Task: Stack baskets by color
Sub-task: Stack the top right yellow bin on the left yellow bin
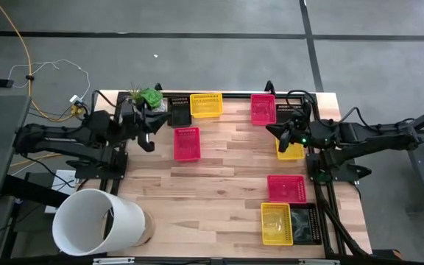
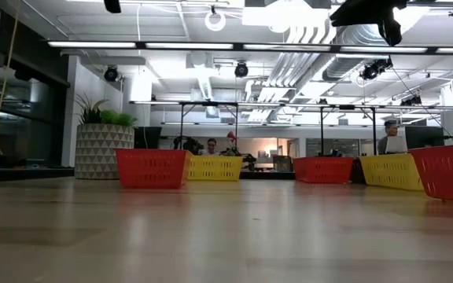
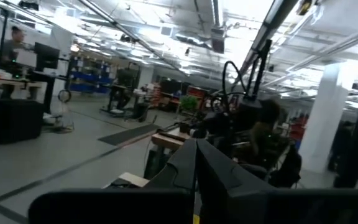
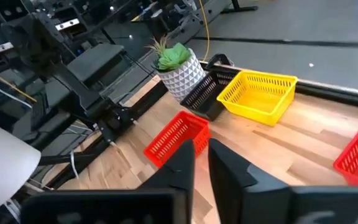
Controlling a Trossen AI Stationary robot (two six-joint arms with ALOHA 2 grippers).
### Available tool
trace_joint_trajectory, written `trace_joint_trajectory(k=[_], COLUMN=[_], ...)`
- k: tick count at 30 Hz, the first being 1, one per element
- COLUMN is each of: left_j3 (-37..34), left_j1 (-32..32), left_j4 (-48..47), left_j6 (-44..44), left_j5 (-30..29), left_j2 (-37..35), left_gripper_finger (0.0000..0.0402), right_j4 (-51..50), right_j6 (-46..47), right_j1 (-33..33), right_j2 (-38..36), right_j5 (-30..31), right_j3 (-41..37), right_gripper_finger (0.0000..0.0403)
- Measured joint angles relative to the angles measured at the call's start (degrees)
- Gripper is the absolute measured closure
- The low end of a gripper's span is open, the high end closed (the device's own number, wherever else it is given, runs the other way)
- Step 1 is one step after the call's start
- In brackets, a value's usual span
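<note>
Several baskets stand on their bottoms on the wooden table (image 1: 227, 165). At the far edge are a black one (image 1: 179, 110), a yellow one (image 1: 206, 104), a red one (image 1: 263, 109) and a black one (image 1: 288, 112). A red basket (image 1: 186, 143) stands left of centre. A yellow one (image 1: 291, 151) is partly hidden under my right arm. Near the front right are a red (image 1: 286, 188), a yellow (image 1: 277, 223) and a black basket (image 1: 305, 223). My left gripper (image 3: 196, 155) is shut and raised at the far left. My right gripper (image 4: 202, 149) hangs above the table with a narrow gap and holds nothing.
A large white bucket (image 1: 98, 221) lies at the front left corner. A white pot with a green plant (image 1: 149, 98) stands at the far left, next to the black basket. Bare wood shows in the table's middle and near left.
</note>
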Motion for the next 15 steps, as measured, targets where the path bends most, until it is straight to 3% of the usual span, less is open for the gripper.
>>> trace_joint_trajectory(k=[4, 10, 15], left_j3=[0.0, 0.0, 0.0], left_j1=[0.1, 0.0, 0.0], left_j4=[-1.0, -3.9, -4.8], left_j6=[-1.3, -4.7, -5.6], left_j5=[0.0, 0.4, 2.2], left_j2=[1.1, 2.3, 3.0], left_gripper_finger=[0.0401, 0.0401, 0.0401], right_j4=[-5.8, -30.8, -43.2], right_j6=[3.8, 15.4, 21.1], right_j1=[-1.6, -8.5, -13.8], right_j2=[2.5, 12.4, 21.8], right_j5=[-0.3, -1.9, -6.9], right_j3=[3.0, 9.7, 10.4], right_gripper_finger=[0.0313, 0.0255, 0.0228])
